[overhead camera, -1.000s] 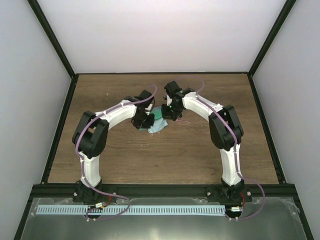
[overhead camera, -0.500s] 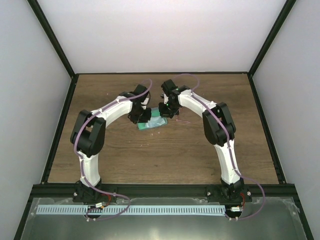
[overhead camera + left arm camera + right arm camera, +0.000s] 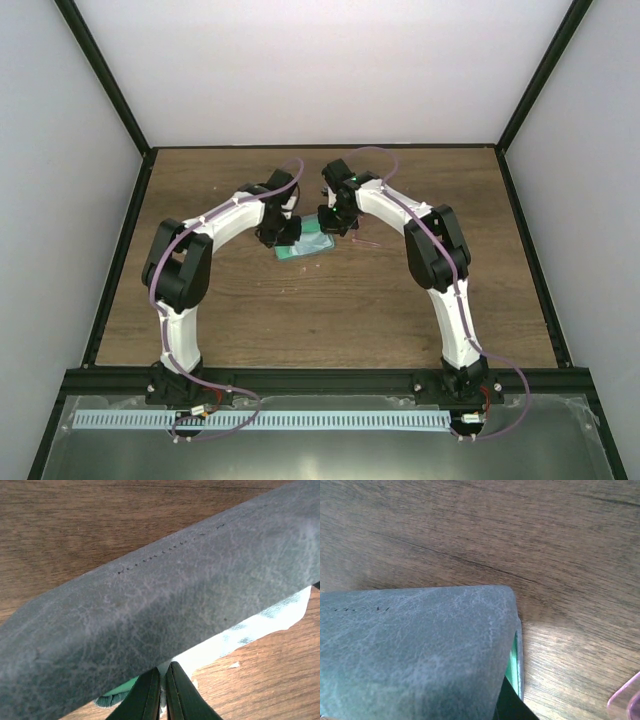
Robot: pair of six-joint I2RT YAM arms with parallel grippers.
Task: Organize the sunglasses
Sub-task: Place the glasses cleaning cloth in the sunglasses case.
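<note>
The teal-grey case [image 3: 305,246] lies mid-table with both grippers at it. In the left wrist view the case [image 3: 165,605] fills the frame, with the light-blue cloth [image 3: 250,630] sticking out from under it. My left gripper [image 3: 162,672] is shut, a sliver of cloth pinched between its tips. In the right wrist view the case flap [image 3: 410,650] covers my right gripper [image 3: 512,707]. It is shut on the flap, with one dark finger showing beneath and green lining [image 3: 512,660] beside it. The pink-framed sunglasses [image 3: 626,700] lie on the wood right of the case [image 3: 368,241].
The wooden table [image 3: 300,320] is framed by a black rail and white walls. Both arms arch inward from their bases at the near edge and meet over the case.
Both grippers have shifted a little toward the back left, carrying the case and cloth along. Over the last half second nothing moved.
</note>
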